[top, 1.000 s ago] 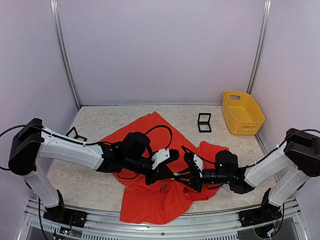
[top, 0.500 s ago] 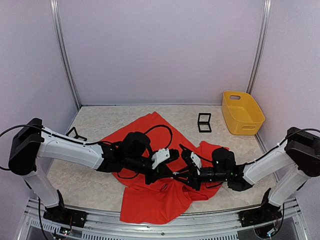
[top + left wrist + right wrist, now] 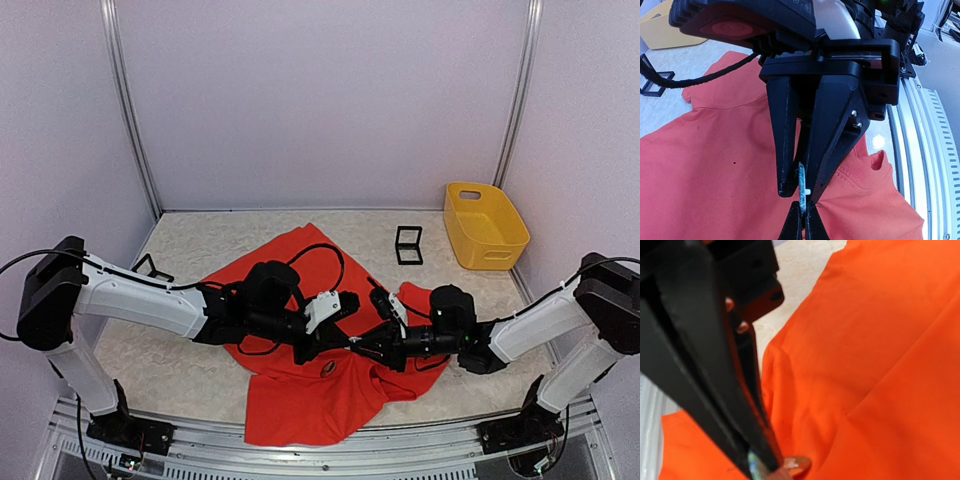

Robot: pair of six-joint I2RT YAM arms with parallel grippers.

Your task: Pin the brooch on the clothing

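The red T-shirt (image 3: pixel 300 410) lies crumpled on the table between my arms; it also fills the left wrist view (image 3: pixel 715 165) and the right wrist view (image 3: pixel 880 340). The brooch (image 3: pixel 801 182) is a thin blue-and-white disc seen edge-on, with a small white peg on one side. My left gripper (image 3: pixel 802 212) is shut on its lower edge, just above the shirt near the collar. My right gripper (image 3: pixel 802 192) comes from the opposite side, its fingers still partly open around the disc. In the top view the two grippers (image 3: pixel 345 342) (image 3: pixel 362 347) meet tip to tip.
A small oval piece (image 3: pixel 328 370) lies on the shirt just below the grippers, also in the right wrist view (image 3: pixel 799 463). A yellow bin (image 3: pixel 485 225) stands back right, a black frame (image 3: pixel 408 245) beside it, another black frame (image 3: pixel 150 268) at left. The metal rail (image 3: pixel 920 165) runs along the near edge.
My right gripper has moved only slightly, staying beside the left gripper at the brooch. The left arm has hardly moved.
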